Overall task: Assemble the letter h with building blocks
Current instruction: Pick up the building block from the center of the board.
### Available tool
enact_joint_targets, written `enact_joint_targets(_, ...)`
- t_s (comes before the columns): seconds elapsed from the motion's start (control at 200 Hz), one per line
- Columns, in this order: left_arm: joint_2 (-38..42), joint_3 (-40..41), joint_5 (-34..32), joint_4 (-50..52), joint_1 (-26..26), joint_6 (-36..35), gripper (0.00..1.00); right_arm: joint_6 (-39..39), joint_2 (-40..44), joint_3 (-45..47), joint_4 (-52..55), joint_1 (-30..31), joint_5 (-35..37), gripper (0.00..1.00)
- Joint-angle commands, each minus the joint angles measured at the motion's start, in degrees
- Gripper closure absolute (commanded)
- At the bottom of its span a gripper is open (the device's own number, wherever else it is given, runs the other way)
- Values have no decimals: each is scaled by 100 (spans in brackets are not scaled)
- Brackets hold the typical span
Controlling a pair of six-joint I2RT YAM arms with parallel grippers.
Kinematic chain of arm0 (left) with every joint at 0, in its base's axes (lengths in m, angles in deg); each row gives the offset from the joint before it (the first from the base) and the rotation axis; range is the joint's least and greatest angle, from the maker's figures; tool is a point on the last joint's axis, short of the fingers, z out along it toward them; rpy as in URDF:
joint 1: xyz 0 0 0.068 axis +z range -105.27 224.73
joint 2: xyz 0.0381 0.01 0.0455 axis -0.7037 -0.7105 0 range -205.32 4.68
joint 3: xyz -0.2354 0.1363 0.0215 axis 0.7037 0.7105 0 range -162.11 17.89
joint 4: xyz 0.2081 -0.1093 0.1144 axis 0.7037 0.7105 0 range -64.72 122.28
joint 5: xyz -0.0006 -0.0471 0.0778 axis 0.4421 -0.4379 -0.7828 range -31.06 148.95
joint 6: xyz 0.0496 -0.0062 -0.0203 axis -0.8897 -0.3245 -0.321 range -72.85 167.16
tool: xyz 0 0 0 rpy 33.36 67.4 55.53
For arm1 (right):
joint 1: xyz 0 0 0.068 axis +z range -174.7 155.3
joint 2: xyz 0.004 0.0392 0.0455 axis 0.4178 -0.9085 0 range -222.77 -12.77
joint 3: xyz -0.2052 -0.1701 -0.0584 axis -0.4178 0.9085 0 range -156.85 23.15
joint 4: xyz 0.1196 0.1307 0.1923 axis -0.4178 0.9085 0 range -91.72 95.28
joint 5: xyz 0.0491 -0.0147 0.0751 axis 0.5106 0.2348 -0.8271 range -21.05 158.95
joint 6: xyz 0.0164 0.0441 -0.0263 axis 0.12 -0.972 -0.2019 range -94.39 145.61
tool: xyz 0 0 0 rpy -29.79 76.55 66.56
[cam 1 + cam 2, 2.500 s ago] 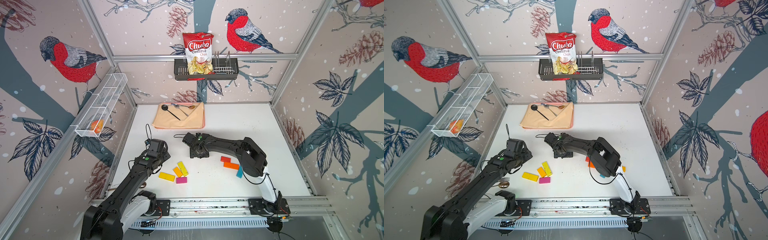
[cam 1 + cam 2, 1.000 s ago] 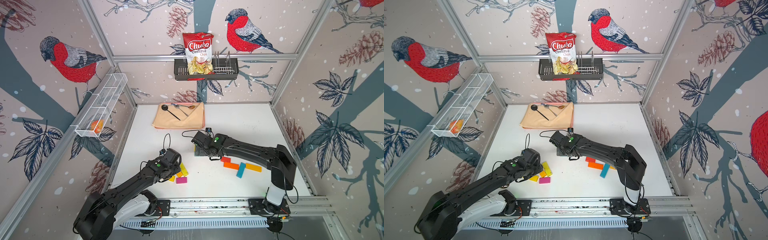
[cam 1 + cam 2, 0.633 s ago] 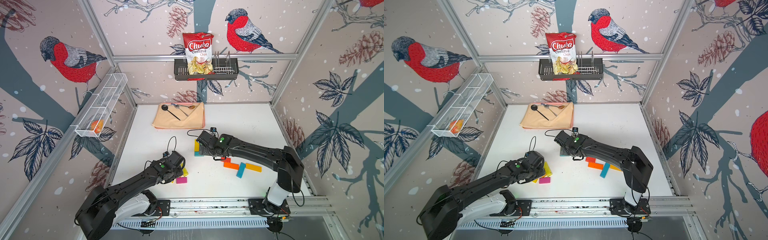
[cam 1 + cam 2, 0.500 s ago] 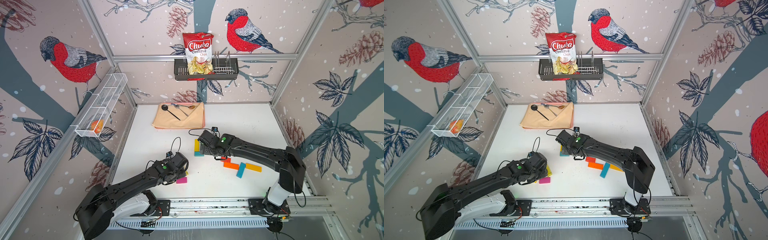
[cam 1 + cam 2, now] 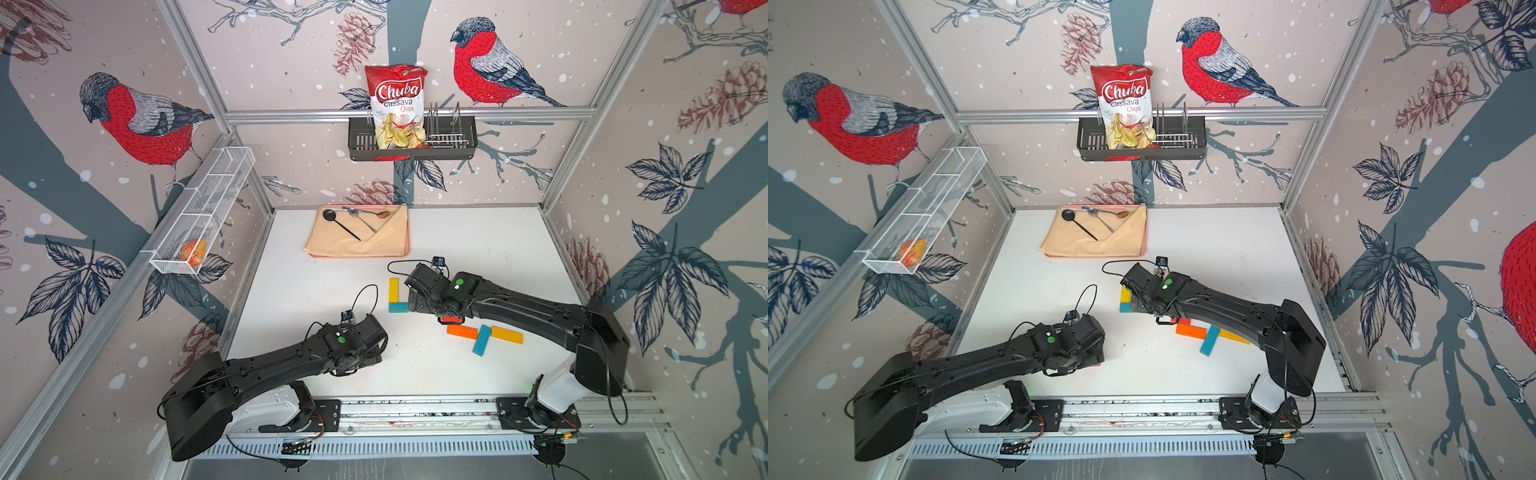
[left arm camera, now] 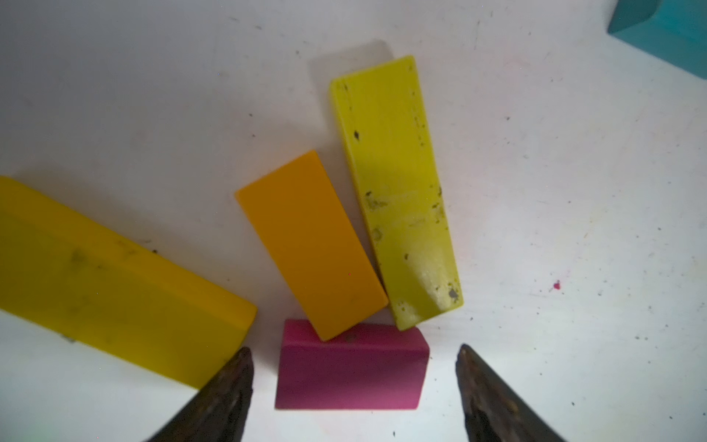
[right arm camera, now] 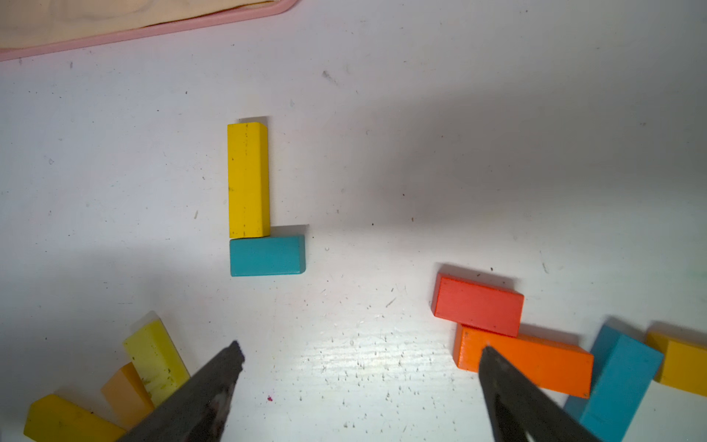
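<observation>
A yellow long block (image 7: 248, 180) and a teal short block (image 7: 267, 255) lie joined as an L, seen also in a top view (image 5: 393, 289). My right gripper (image 7: 359, 352) hovers open just right of that L, nothing between its fingers. Red (image 7: 478, 305), orange (image 7: 535, 359), teal (image 7: 616, 382) and amber (image 7: 681, 367) blocks lie loose under the right arm. My left gripper (image 6: 354, 352) stands open with a magenta block (image 6: 350, 367) between its fingers, gaps on both sides. An orange short block (image 6: 310, 245), a yellow-green block (image 6: 394, 191) and an amber block (image 6: 114, 283) lie beside it.
A pink tray (image 5: 357, 253) with a beige cloth and spoons sits at the back of the white table. A wire basket (image 5: 199, 216) hangs on the left wall. A black rack (image 5: 411, 143) with a chips bag hangs on the back wall.
The left gripper has opened wider and slid rightward over the magenta block. The right arm has drawn back to the right, leaving the yellow and teal blocks as an L.
</observation>
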Motion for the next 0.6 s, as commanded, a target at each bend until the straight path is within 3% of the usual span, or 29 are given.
enact_joint_targets(0.0,28,-146,-173,417,-68,-81,18,-83,108,94,-98,-29,92,2)
enact_joint_targets(0.395,-727,-164,42,78,-299,-323,27,-82,295,322,-183,-140,65,3)
enact_joint_targets(0.595,-987,-117,113,-57,-318,-376,38,-104,462,435,-218,-201,91,3)
